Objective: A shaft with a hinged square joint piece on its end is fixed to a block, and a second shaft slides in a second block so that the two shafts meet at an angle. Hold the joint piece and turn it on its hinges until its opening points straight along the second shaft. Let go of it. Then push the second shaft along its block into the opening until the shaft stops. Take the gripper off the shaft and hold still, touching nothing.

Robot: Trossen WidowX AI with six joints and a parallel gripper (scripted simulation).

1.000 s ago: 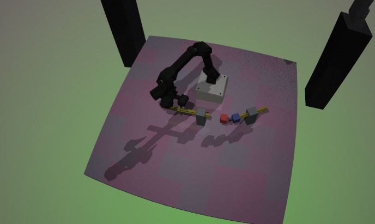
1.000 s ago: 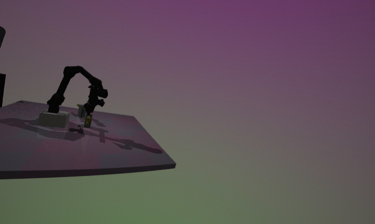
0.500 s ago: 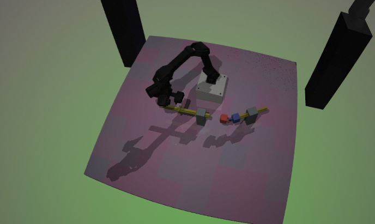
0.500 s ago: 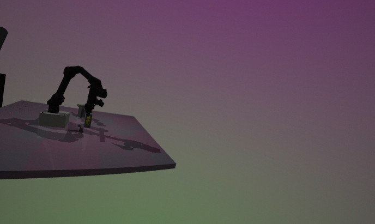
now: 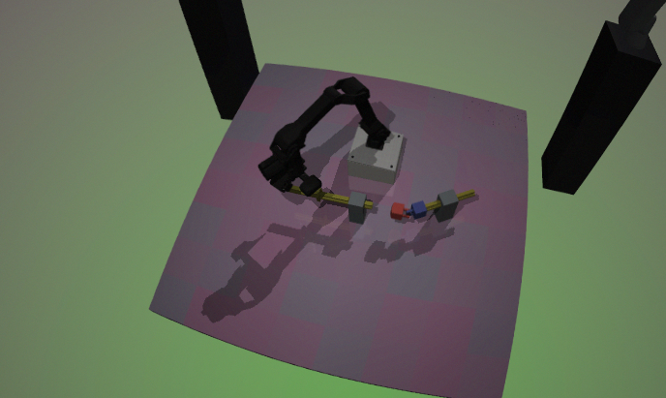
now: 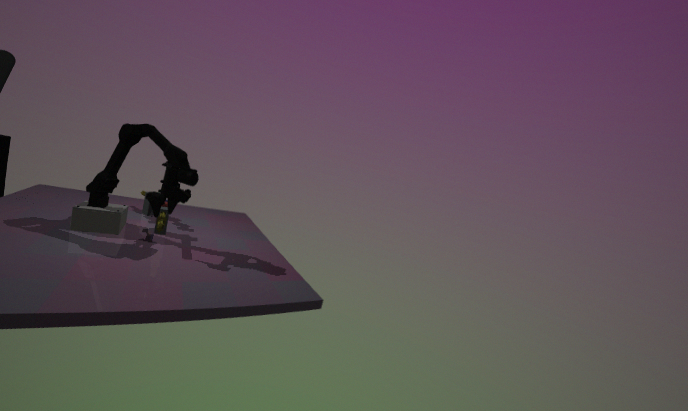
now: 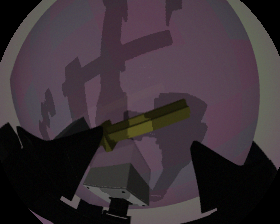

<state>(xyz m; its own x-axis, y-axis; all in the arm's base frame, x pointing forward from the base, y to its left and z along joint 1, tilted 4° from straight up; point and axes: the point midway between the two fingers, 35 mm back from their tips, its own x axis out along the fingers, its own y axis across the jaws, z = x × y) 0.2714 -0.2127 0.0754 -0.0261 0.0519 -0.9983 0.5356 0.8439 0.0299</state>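
Note:
The second shaft [image 5: 337, 198] [image 7: 163, 119] is yellow, has a collar, and runs through its grey block [image 5: 356, 208]. Its inner end stops short of the red joint piece [image 5: 397, 211]. The red piece hangs on small hinges beside a blue piece [image 5: 418, 209] on the first yellow shaft [image 5: 433, 205], which passes through the other grey block [image 5: 446, 206]. The red piece's exact opening direction is too small to tell. My gripper [image 5: 297, 186] [image 7: 149, 139] is open and empty over the second shaft's outer part, its fingers apart along the shaft. Contact cannot be told.
The arm's pale base box [image 5: 374, 153] [image 6: 98, 219] stands behind the second shaft's block. Two dark pillars [image 5: 216, 49] [image 5: 598, 108] stand beyond the patterned table top [image 5: 358, 320] [image 6: 218, 295], whose edges show in the top and exterior views.

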